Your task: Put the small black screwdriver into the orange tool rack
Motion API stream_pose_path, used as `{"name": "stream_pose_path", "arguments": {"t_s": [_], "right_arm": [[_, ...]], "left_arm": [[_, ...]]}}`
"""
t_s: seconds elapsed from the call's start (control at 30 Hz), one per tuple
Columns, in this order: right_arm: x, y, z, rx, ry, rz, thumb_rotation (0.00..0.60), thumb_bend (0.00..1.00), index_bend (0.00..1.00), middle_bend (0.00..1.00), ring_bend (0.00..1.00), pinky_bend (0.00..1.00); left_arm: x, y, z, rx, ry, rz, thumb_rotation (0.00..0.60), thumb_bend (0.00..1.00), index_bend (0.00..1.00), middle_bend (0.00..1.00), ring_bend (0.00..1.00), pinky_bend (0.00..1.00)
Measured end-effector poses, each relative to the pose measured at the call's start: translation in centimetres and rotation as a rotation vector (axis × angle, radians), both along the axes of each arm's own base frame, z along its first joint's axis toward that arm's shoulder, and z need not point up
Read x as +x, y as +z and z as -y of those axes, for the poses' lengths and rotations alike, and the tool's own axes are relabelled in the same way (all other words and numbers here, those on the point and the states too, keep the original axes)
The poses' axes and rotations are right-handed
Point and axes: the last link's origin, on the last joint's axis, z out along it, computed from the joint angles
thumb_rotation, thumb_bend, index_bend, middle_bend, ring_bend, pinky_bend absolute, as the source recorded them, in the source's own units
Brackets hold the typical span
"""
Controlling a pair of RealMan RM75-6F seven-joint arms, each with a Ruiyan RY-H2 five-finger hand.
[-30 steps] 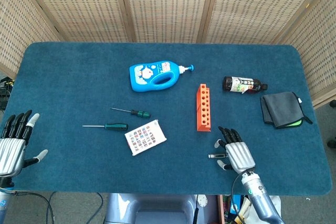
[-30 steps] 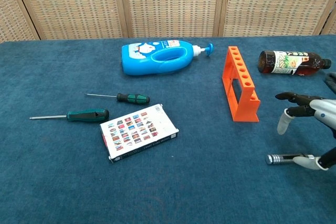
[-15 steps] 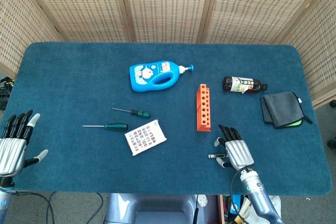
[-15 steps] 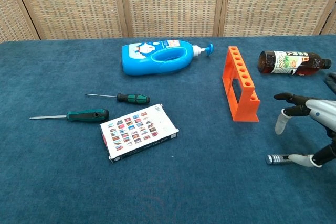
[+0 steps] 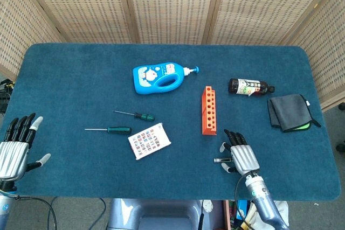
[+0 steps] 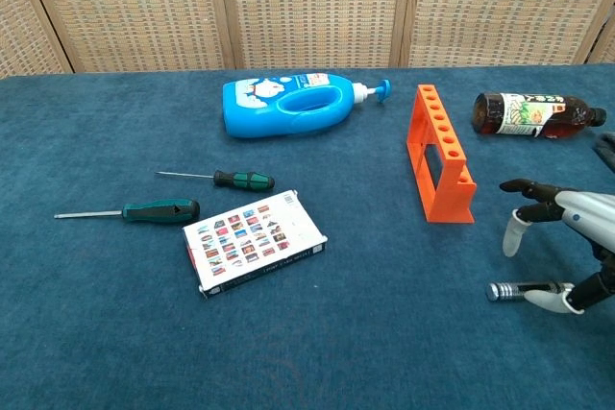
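Observation:
The small black screwdriver (image 5: 220, 160) (image 6: 509, 290) lies flat near the table's front edge, its silver end pointing left. My right hand (image 5: 241, 154) (image 6: 574, 213) hovers over its handle with fingers apart; the thumb touches the shaft, and nothing shows a firm grip. Most of the handle is hidden under the hand. The orange tool rack (image 5: 208, 110) (image 6: 440, 151) stands just behind and left of that hand, its row of holes facing up. My left hand (image 5: 15, 146) waits at the table's front left corner, holding nothing, fingers spread.
Two green-handled screwdrivers (image 5: 119, 130) (image 5: 141, 116) and a printed card box (image 5: 149, 140) lie left of centre. A blue pump bottle (image 5: 159, 76) lies behind them. A dark bottle (image 5: 249, 86) and a grey cloth (image 5: 290, 111) lie at the right.
My right hand has sunk and moved slightly left over the screwdriver. My left hand has sunk a little. The screwdriver has stayed in place.

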Motion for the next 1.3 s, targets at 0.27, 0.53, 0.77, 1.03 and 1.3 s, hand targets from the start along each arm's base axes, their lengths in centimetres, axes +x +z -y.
{"name": "stream_pose_path", "arguments": {"t_s": [0.27, 0.53, 0.77, 1.03, 1.3], "right_arm": [[0.2, -0.3, 0.0, -0.001, -0.002, 0.003, 0.600, 0.23, 0.43, 0.00, 0.00, 0.00], [0.4, -0.8, -0.1, 0.008, -0.001, 0.000, 0.600, 0.23, 0.44, 0.00, 0.00, 0.00], [0.6, -1.0, -0.1, 0.011, -0.001, 0.003, 0.600, 0.23, 0.45, 0.00, 0.00, 0.00], [0.6, -1.3, 0.2, 0.019, -0.006, 0.000, 0.600, 0.23, 0.46, 0.00, 0.00, 0.00], [0.4, -1.5, 0.4, 0.028, -0.013, -0.008, 0.600, 0.28, 0.46, 0.00, 0.00, 0.00]], "left_arm": [[0.0, 0.0, 0.0, -0.002, 0.001, 0.000, 0.600, 0.00, 0.00, 0.00, 0.00, 0.00], [-0.1, 0.0, 0.0, -0.001, 0.002, 0.000, 0.600, 0.00, 0.00, 0.00, 0.00, 0.00], [-0.1, 0.0, 0.0, -0.003, 0.003, 0.001, 0.600, 0.00, 0.00, 0.00, 0.00, 0.00], [-0.1, 0.0, 0.0, -0.003, 0.002, 0.000, 0.600, 0.00, 0.00, 0.00, 0.00, 0.00], [0.0, -0.1, -0.1, -0.006, 0.001, -0.001, 0.600, 0.00, 0.00, 0.00, 0.00, 0.00]]}}
